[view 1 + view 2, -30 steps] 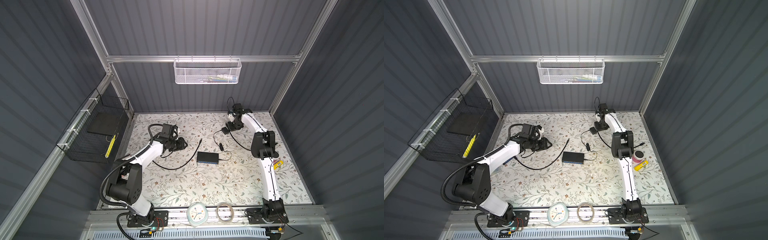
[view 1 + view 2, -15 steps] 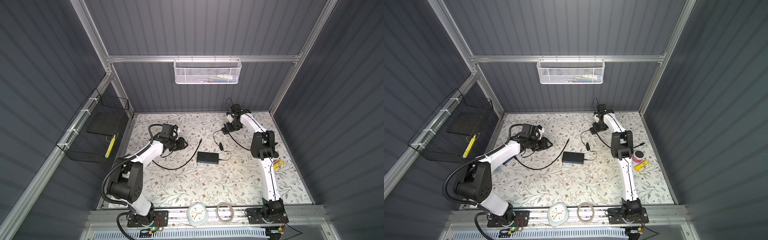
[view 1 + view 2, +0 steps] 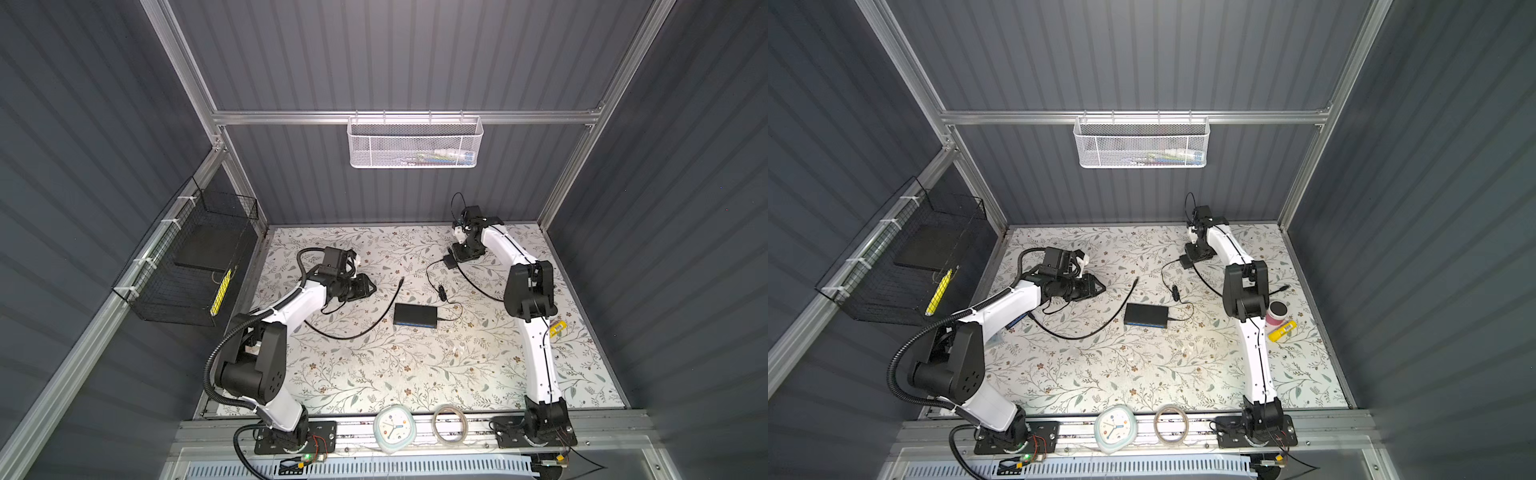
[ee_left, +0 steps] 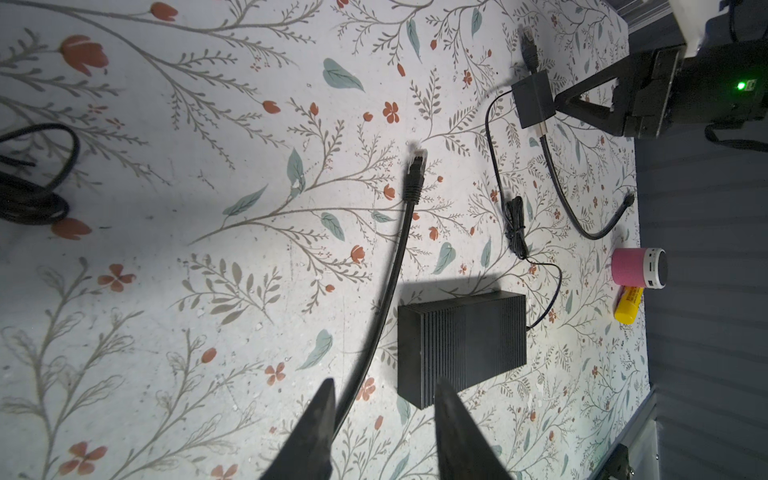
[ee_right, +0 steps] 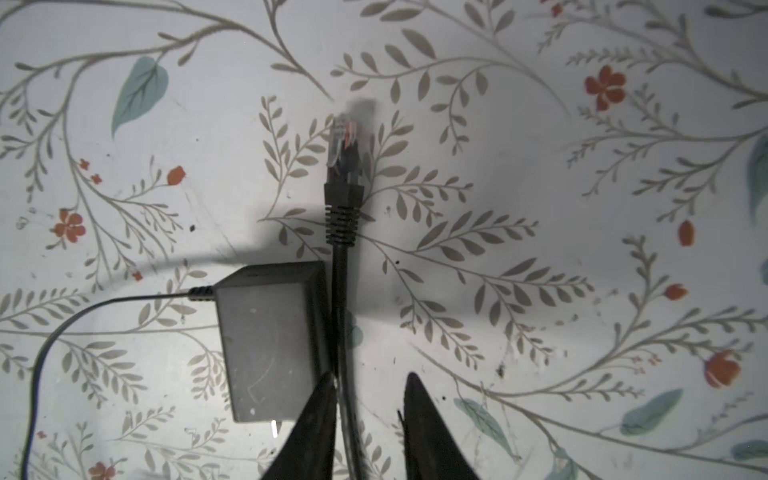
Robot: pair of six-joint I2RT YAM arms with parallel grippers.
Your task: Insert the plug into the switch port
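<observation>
Right end effector (image 5: pixel 370 376), narrowly open, straddles the cable (image 5: pixel 343 311) behind the plug (image 5: pixel 344 143) lying on the tabletop (image 5: pixel 540 187) beside an adapter (image 5: pixel 270 340) — well apart from the blue-edged switch (image 3: pixel 415 315); left end effector (image 4: pixel 385 382) half-open, holding nothing.

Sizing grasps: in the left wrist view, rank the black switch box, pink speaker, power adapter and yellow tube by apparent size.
Largest: black switch box
Next: power adapter and pink speaker, too alike to rank
Smallest: yellow tube
</observation>
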